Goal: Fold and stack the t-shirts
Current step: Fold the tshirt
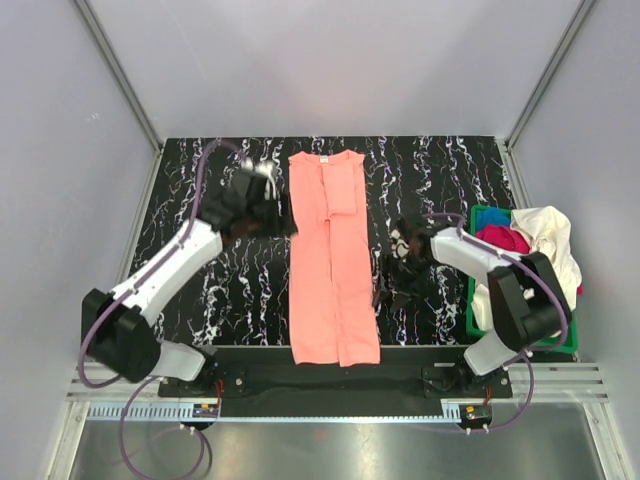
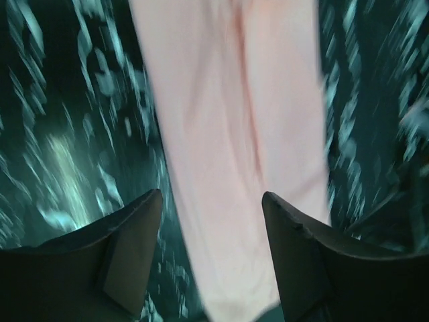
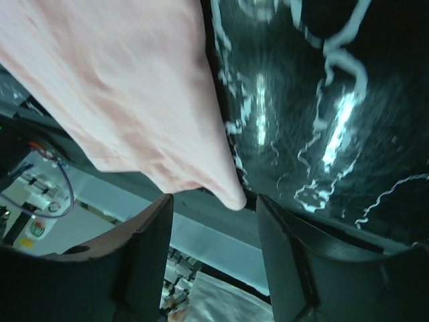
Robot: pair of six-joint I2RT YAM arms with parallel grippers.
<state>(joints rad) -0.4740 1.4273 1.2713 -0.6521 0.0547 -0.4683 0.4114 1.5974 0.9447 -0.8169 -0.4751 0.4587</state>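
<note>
Salmon-pink t-shirt [image 1: 333,260], folded into a long strip, flat down the middle of black marbled table [image 1: 440,170], near hem overhanging its edge; left gripper [image 2: 211,198] just beside far left side, jaws apart, empty; right gripper [image 3: 214,201] near right side, likewise; cream-white t-shirt [image 1: 550,235] heaped in green basket [image 1: 478,215].

You see a salmon-pink t-shirt [image 1: 333,265] on a black bench [image 1: 450,170] veined with white marbling. At the right, a green basket [image 1: 481,213] holds a cream-white shirt [image 1: 552,235] and a magenta shirt [image 1: 503,239].
</note>
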